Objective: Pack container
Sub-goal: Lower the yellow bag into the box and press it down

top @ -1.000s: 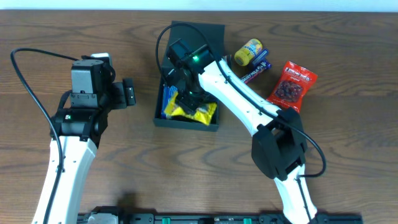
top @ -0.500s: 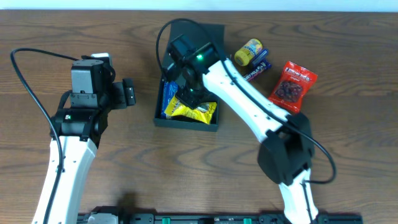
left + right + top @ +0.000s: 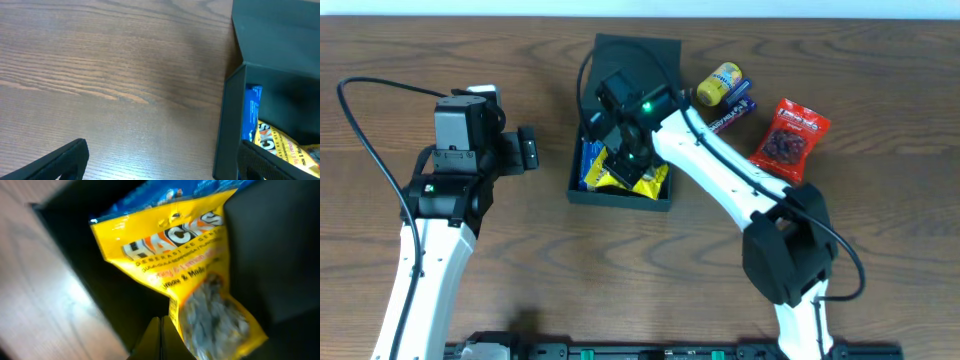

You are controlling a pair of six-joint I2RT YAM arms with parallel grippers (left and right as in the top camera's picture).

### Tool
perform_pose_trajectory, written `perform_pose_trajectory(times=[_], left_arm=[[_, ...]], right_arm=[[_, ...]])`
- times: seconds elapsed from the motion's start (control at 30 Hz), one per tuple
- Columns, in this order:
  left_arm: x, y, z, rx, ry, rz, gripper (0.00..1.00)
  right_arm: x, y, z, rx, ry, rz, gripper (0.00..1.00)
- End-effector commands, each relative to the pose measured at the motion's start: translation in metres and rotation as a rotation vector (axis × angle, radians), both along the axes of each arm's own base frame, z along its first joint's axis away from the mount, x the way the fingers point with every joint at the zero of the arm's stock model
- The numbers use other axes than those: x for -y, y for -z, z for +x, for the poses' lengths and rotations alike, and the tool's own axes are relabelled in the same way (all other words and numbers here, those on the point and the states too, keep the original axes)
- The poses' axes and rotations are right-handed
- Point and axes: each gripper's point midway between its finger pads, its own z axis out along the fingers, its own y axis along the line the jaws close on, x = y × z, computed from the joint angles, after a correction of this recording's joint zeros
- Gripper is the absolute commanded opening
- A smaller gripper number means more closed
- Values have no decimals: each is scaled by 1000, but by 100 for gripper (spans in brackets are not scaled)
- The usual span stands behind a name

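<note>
Your right jaws hung shut, gripping nothing visible, above the packet (image 3: 655, 180) inside the box (image 3: 620, 197), mid-table (image 3: 520, 260); your left jaws gaped wide just left of the box, farther off.

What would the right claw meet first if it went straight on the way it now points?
Most likely the yellow snack packet lying in the container: the shut right claw points at it from close. Depth is unclear, so it may already touch.
</note>
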Motion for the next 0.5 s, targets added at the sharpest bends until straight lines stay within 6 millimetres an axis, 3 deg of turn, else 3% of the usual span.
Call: perform_pose_trajectory(times=[0.0, 0.2, 0.47], left_arm=[[-1, -16, 4, 42, 1, -3, 95], [0, -17, 4, 45, 1, -3, 95], [0, -17, 4, 44, 1, -3, 95]], right_arm=[[4, 18, -1, -39, 57, 3, 2], [8, 37, -6, -48, 61, -3, 1], [14, 39, 6, 14, 73, -41, 2]])
